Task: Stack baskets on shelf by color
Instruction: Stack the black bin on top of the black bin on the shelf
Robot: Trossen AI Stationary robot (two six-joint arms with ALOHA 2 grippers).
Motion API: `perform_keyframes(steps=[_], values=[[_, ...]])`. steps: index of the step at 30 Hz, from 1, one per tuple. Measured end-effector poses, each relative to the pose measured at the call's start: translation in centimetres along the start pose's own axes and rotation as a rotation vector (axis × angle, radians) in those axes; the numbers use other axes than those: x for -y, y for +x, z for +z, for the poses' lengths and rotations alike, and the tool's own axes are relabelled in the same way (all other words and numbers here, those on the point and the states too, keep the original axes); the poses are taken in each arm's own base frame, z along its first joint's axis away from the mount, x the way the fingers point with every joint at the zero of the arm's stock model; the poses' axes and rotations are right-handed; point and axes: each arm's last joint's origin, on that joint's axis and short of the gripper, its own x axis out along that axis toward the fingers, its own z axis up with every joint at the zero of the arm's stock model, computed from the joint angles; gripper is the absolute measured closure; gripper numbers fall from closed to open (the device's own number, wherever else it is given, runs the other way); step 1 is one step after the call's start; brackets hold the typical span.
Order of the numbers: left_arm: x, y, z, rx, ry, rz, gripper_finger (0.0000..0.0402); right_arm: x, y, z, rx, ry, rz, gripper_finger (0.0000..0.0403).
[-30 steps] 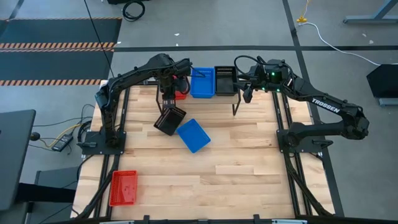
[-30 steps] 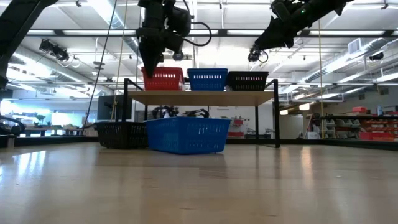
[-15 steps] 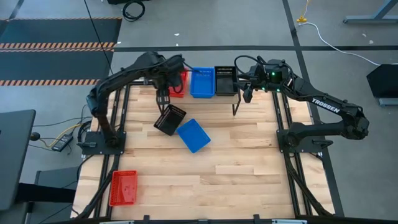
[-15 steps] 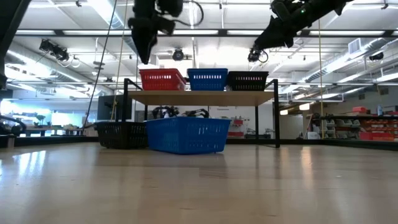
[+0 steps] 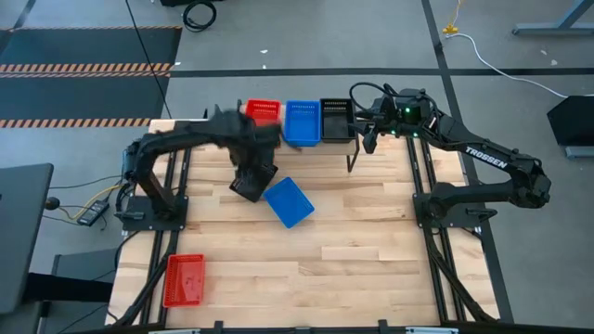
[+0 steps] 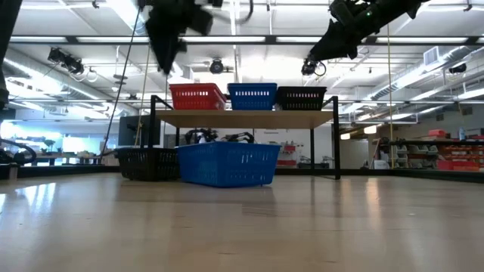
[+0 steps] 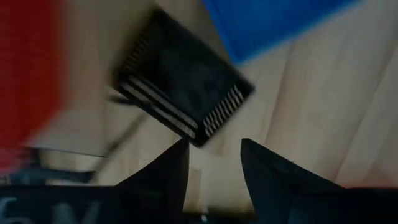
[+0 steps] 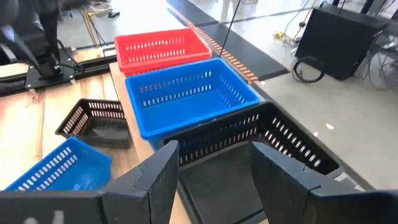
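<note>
The shelf (image 6: 249, 119) stands at the table's far edge and bears a red basket (image 5: 263, 110), a blue basket (image 5: 302, 122) and a black basket (image 5: 336, 119) side by side. A black basket (image 5: 253, 179) and a blue basket (image 5: 289, 201) lie on the table in front of it. A red basket (image 5: 184, 279) lies at the near left. My left gripper (image 7: 214, 146) is open and empty, high above the table's black basket (image 7: 180, 93). My right gripper (image 8: 211, 152) is open and empty above the shelf's black basket (image 8: 261, 146).
The shelf's thin black legs (image 6: 336, 147) stand on the table at the far edge. The table's near right half (image 5: 371, 269) is bare wood. The left arm (image 5: 176, 144) stretches over the table's far left.
My left gripper has drawn away from the red basket on the shelf, going toward the table's near side, and now hangs over the black basket on the table. The red basket stays on the shelf.
</note>
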Motion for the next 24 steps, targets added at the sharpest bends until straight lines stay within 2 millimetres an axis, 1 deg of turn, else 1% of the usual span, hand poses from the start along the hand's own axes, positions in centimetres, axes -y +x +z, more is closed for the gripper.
perform_keyframes(steps=[4,6,8,12,15,21,24], values=[[1.8,5.1,-0.6,-0.142,0.091,-0.044,0.0246,-0.4,0.0,-0.3,-0.031,0.006,0.020,0.0202],[2.4,7.1,-0.8,-0.162,0.137,-0.049,0.0244,-0.7,0.1,-0.3,-0.035,0.002,0.034,0.0202],[2.8,8.7,-0.8,-0.156,0.175,-0.052,0.0244,-1.0,0.1,-0.3,-0.041,-0.004,0.049,0.0202],[3.1,10.8,-0.9,-0.128,0.237,-0.050,0.0251,-1.9,0.1,-0.3,-0.039,-0.010,0.104,0.0202],[3.2,12.2,-1.4,-0.137,0.277,-0.055,0.0251,-2.5,0.1,-0.4,-0.051,-0.013,0.131,0.0202],[3.7,14.9,-2.8,-0.187,0.334,-0.073,0.0232,-3.3,0.1,-0.6,-0.074,-0.023,0.165,0.0202],[3.7,16.1,-2.9,-0.151,0.345,-0.054,0.0221,-3.4,0.1,-0.6,-0.074,-0.020,0.171,0.0202]])
